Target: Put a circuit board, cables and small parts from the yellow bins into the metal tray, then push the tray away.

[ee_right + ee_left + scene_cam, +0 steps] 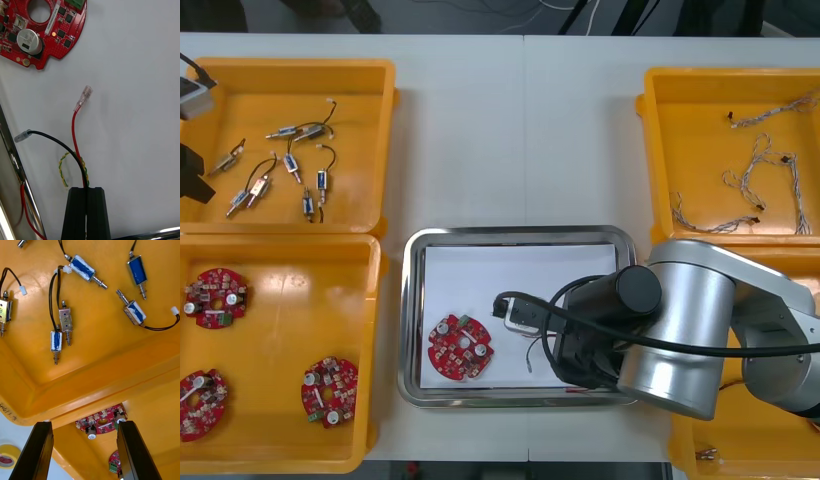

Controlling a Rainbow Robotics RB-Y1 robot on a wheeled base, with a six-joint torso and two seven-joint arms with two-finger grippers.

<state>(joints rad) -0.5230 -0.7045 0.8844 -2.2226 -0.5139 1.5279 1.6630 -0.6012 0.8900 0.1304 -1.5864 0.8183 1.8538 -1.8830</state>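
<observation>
Right tool was clamped on thin red, black and yellow-twisted cable bundle, low over the white inside of shiny metal tray, near round red circuit board lying in it. Cables prob. light, floppy, snag-prone, so best gripped where strands bunch. Left tool had fingers apart, above far-left yellow bin w/ small metal parts.

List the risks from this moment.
The right gripper is shut on the cables over the metal tray; on release a strand may cling to its fingers and lift back out. The cables lie near the tray's rim, so an end might drape over it. The left gripper hovers open over small metal parts.
</observation>
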